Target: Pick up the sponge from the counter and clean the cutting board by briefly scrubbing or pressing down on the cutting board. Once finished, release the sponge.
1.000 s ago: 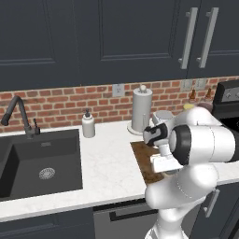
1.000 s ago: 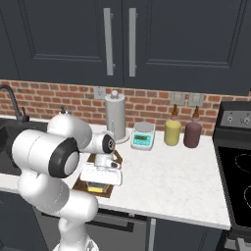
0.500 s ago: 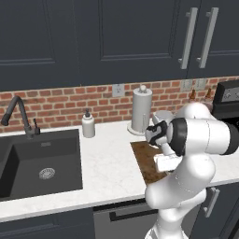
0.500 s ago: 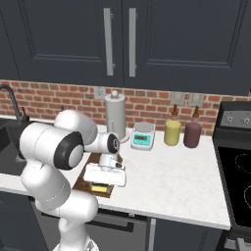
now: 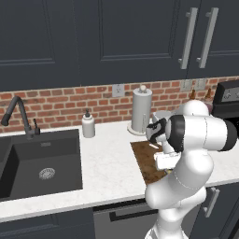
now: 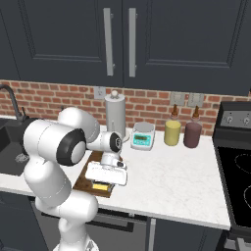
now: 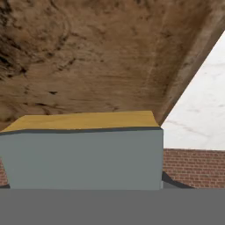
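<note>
The dark brown cutting board [image 6: 86, 172] lies on the white counter [image 6: 171, 179], just under my hand. The yellow sponge [image 6: 101, 187] rests on the board's near end, and my gripper [image 6: 101, 185] is tilted and shut on it. In the hand view the sponge [image 7: 83, 121] is very close, yellow body over a grey-green face, and it hides my fingertips. The worn board [image 7: 88, 57] lies right behind it, with the counter [image 7: 202, 110] past the board's edge. In the left base view my arm covers most of the cutting board [image 5: 144, 161].
A paper towel roll [image 6: 115, 115] stands behind the board, with a white-and-teal scale [image 6: 143, 136] and two bottles [image 6: 172, 131] to its right. The dark sink [image 5: 42, 161], faucet and soap dispenser [image 5: 87, 125] lie left. A stove [image 6: 238, 166] is at the right.
My arm's upper links have swung a little sideways while the hand has stayed over the near end of the board with the sponge.
</note>
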